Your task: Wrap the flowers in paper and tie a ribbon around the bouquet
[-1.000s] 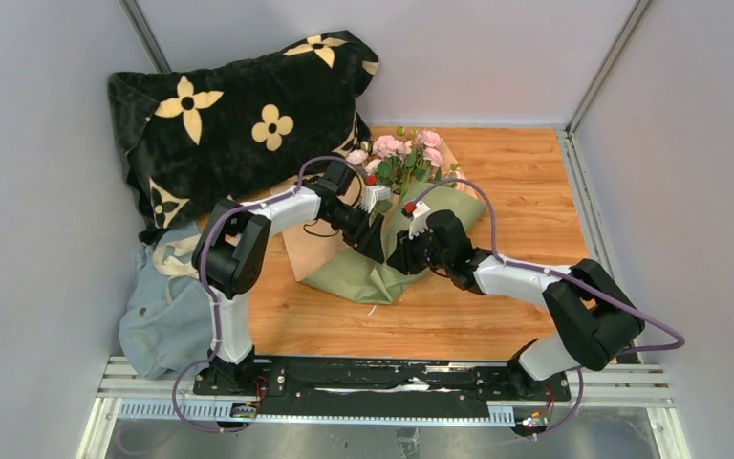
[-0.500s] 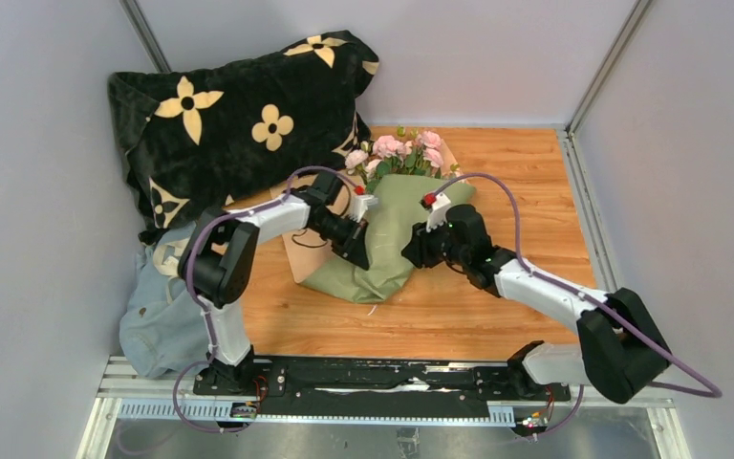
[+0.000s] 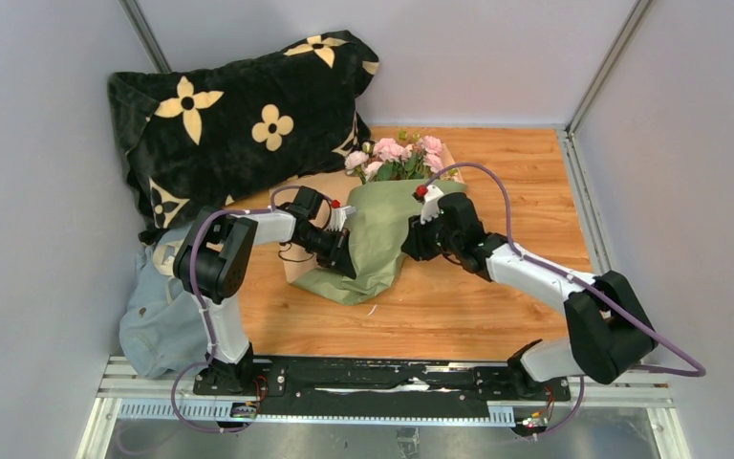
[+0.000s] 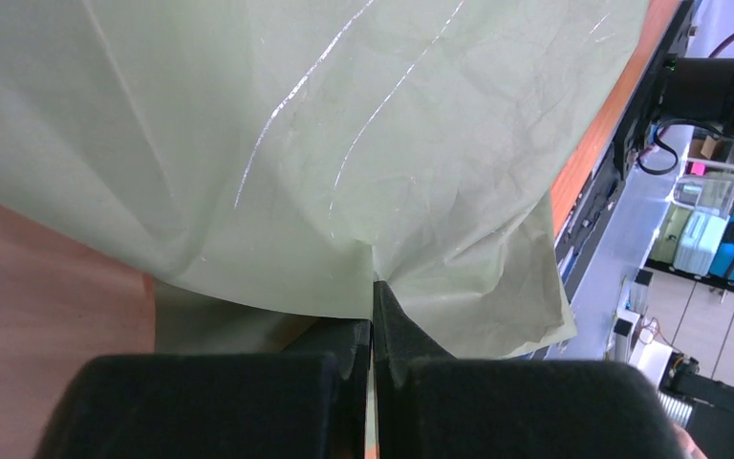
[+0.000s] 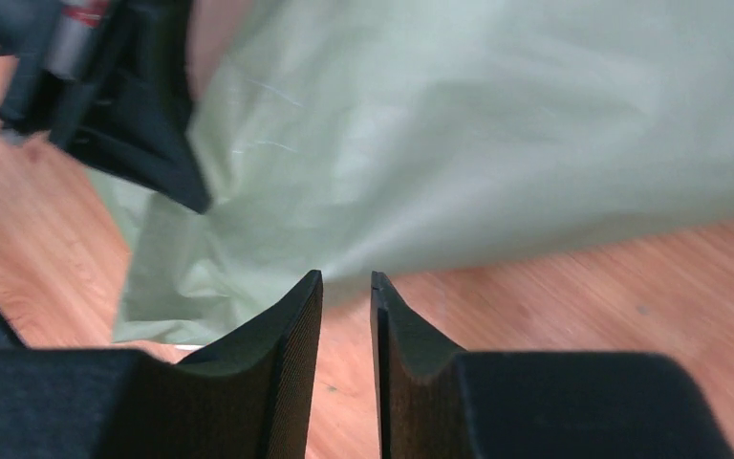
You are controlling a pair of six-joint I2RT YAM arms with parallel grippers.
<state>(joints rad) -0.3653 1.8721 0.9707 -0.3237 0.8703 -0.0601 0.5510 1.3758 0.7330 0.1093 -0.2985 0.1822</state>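
While the wooden table (image 3: pixel 526 191) fills the middle of the overhead view, a black pillow (image 3: pixel 239 115) leans in the upper left. At the centre lies the olive-green paper (image 3: pixel 377 234), draped over the bunch, with the pink flowers (image 3: pixel 397 158) poking out at its upper end. The left gripper (image 4: pixel 374 287) is clamped tight on the paper's left edge. The right gripper (image 5: pixel 347 279), at the paper's right edge, has its fingers slightly apart, nothing between them.

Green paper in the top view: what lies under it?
Flowers poke out at the green paper's far end; tan paper shows under its left edge. Stems are covered.
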